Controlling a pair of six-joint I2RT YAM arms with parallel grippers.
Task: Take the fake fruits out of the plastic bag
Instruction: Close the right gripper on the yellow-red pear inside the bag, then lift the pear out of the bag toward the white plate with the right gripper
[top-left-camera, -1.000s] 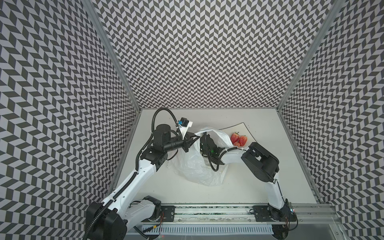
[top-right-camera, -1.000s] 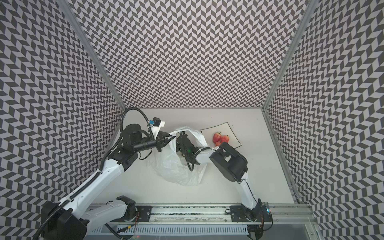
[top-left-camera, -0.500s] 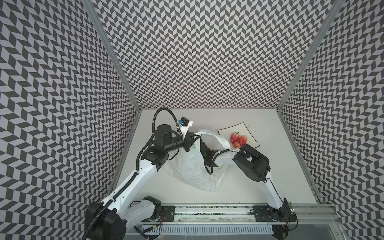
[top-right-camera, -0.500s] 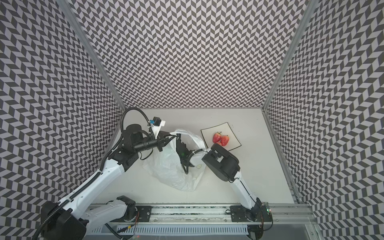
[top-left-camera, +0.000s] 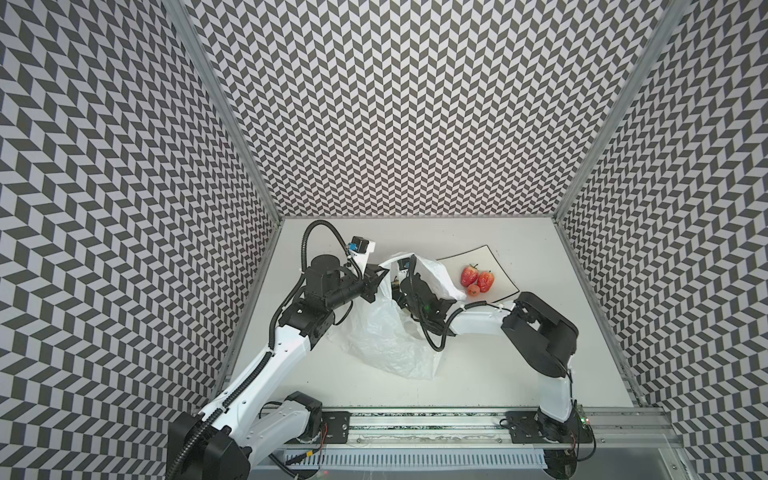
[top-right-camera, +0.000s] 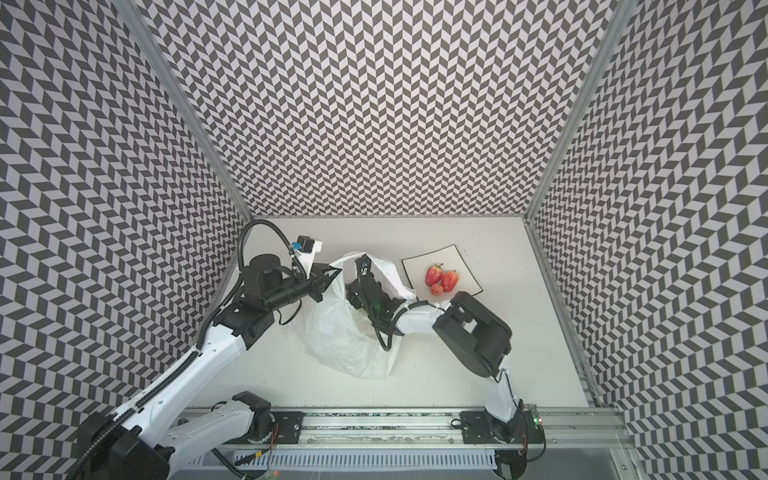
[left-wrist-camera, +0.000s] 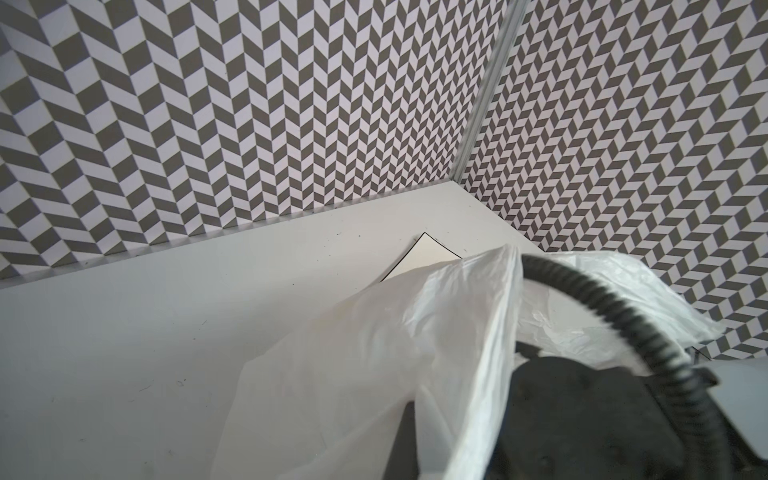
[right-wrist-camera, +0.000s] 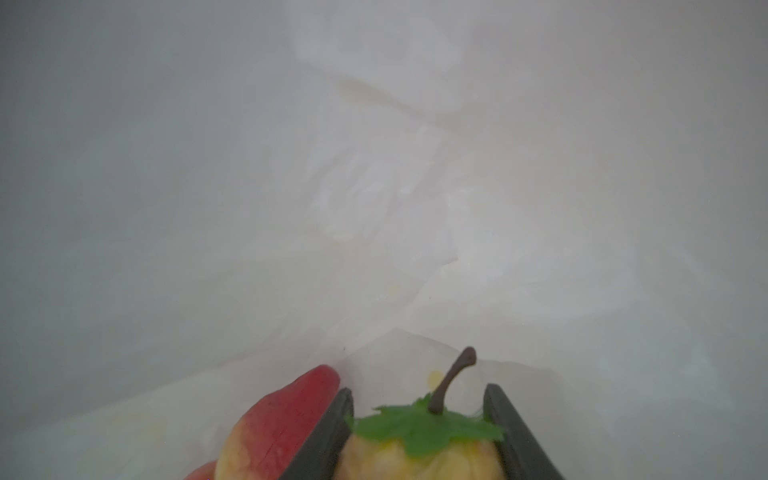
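— Fingers (right-wrist-camera: 328, 432) of the right gripper (right-wrist-camera: 419, 390) press both flanks of a stemmed fruit (right-wrist-camera: 415, 457), pale yellow with a green leaf cap and a brown stem; its lower half is cut off by the frame edge.
— And beside them?
— A peach-like fruit (right-wrist-camera: 282, 419), red and yellow, lies against the outside of one finger; both fruits sit deep inside the plastic bag (right-wrist-camera: 374, 187); in both top views the film hides that gripper's tips.
— And the left gripper (top-left-camera: 380, 276)?
— Clenched on the bag's raised rim; its own wrist view shows draped film and the right arm's dark wrist (left-wrist-camera: 582, 415).
— Any print?
— Faint yellow smudges (right-wrist-camera: 434, 377) on the film, too blurred to make out.
— Outside the bag?
— Two strawberries (top-left-camera: 469, 275) and a small red-orange round fruit (top-left-camera: 472, 290) rest touching on a square black-rimmed plate (top-left-camera: 486, 257), just beside the bag; in the left wrist view the film hides most of it.
— The room?
— Pale grey tabletop (top-left-camera: 457, 382); black-and-white chevron walls (top-left-camera: 415, 104) on three sides; a metal rail (top-left-camera: 415, 419) along the front.
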